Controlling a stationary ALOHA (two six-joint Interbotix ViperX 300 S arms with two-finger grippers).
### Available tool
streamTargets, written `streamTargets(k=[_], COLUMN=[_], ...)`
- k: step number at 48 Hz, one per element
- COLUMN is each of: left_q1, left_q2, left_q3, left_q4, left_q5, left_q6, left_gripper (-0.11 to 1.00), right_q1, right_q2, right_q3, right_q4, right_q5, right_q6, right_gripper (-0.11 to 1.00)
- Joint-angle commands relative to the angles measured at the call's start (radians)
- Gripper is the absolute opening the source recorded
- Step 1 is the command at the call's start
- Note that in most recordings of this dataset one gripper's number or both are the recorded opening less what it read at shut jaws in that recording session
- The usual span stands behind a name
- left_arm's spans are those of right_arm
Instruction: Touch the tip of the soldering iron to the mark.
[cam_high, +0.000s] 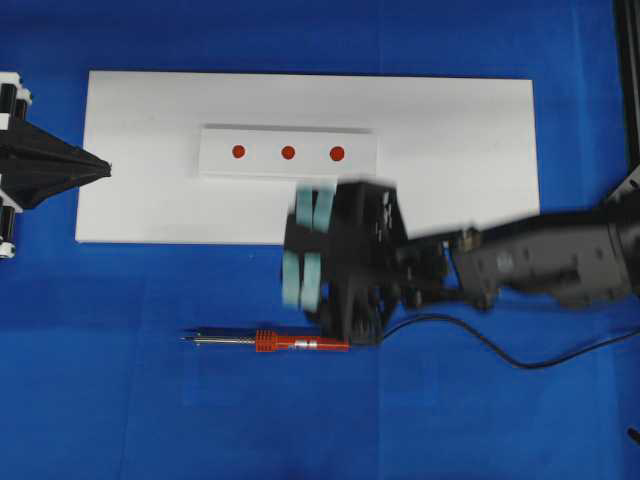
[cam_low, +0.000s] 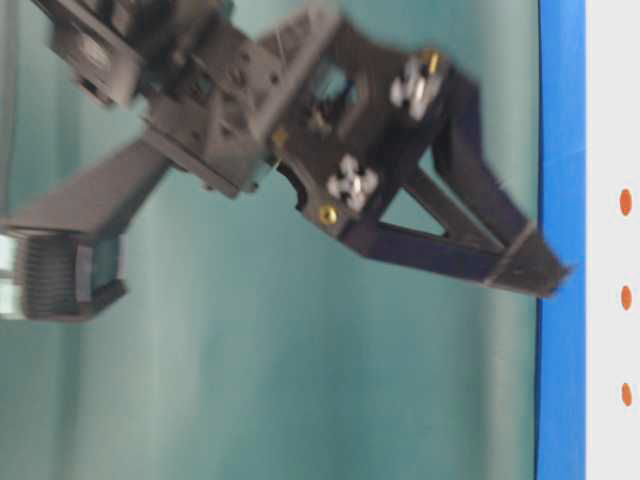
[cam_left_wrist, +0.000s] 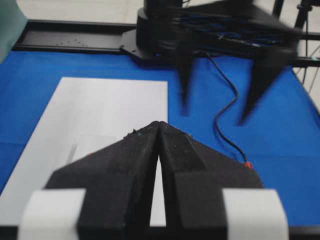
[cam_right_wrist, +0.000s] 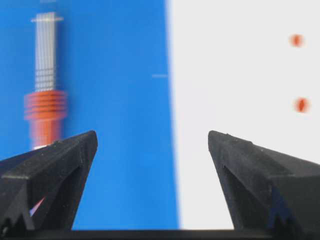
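Soldering iron (cam_high: 275, 342) lies flat on blue tabletop (cam_high: 100, 400), below white board (cam_high: 450, 200), tip (cam_high: 187, 338) pointing left. Right end effector (cam_right_wrist: 152, 150) wide open, empty, near handle. Left end effector (cam_left_wrist: 159, 131) closed, idle. Iron judged light, rigid, slim; grasp orange handle, avoid metal shaft; cord may drag.

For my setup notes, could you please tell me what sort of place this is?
Probably a robotics test bench: a blue-covered tabletop, a white rectangular board with red dot marks, and an orange-handled soldering iron.
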Motion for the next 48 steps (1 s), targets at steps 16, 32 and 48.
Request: streamTargets(k=[16,32,48], left_q1=[-0.002,-0.002,-0.002], left_q2=[0.003,0.003,0.003], left_q3=[-0.008,-0.009,-0.009], left_q4=[0.002,0.000,0.000], left_q5=[-0.005,-0.005,-0.005], left_q6=[0.002,0.002,0.002], left_gripper=[0.00,0.00,0.00], right_q1=[-0.225,-0.236,-0.245], right_q2=[-0.109,-0.351,-0.736], right_q3=[0.084,0.265,0.518], right_q4=[-0.003,-0.014,-0.018], right_q5=[-0.100,-0.137,-0.195], right_q6=[-0.109,-0.120,-0.140], right_gripper=[0.88,0.87,0.87])
